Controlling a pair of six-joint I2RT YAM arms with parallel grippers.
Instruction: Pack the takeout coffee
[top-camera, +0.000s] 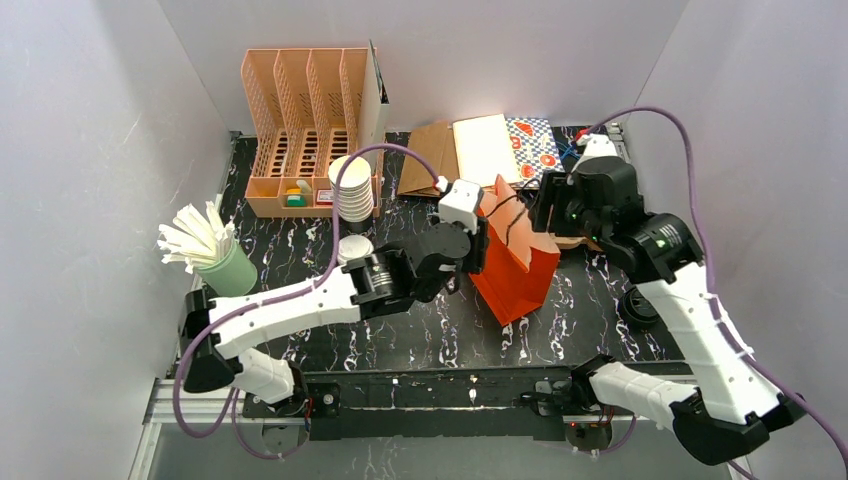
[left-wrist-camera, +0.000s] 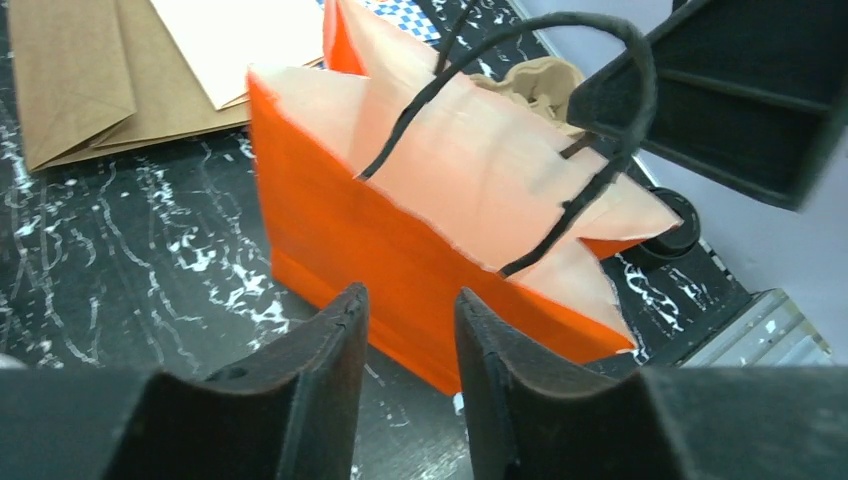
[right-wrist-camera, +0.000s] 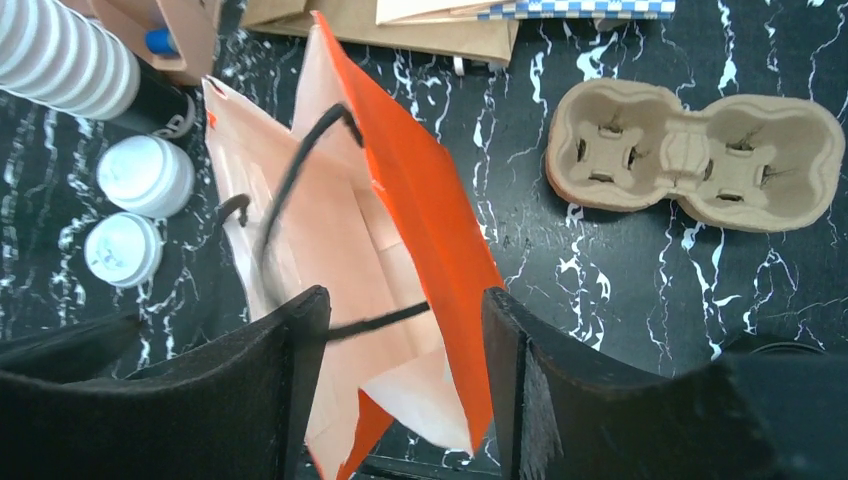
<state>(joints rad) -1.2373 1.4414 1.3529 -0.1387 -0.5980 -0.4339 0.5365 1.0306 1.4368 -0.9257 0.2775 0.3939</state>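
Observation:
An orange paper bag (top-camera: 515, 262) with black cord handles stands mid-table, its mouth spread open (right-wrist-camera: 330, 240). My left gripper (left-wrist-camera: 410, 300) is held high beside the bag's left wall (left-wrist-camera: 400, 260), jaws a little apart with nothing between them. My right gripper (right-wrist-camera: 405, 300) hovers over the bag's mouth, open, straddling one orange wall, and a handle cord (right-wrist-camera: 290, 190) brushes its left finger. Two white-lidded tops (right-wrist-camera: 145, 175) (right-wrist-camera: 122, 248) stand left of the bag; their cups are hidden from above. A black-lidded cup (top-camera: 640, 305) stands to the right of the bag.
A pulp two-cup carrier (right-wrist-camera: 700, 160) lies right of the bag. A stack of white cups (top-camera: 351, 190), a peach organiser (top-camera: 305, 130), a green holder of white sticks (top-camera: 225, 265) and flat paper bags (top-camera: 470, 150) line the back and left.

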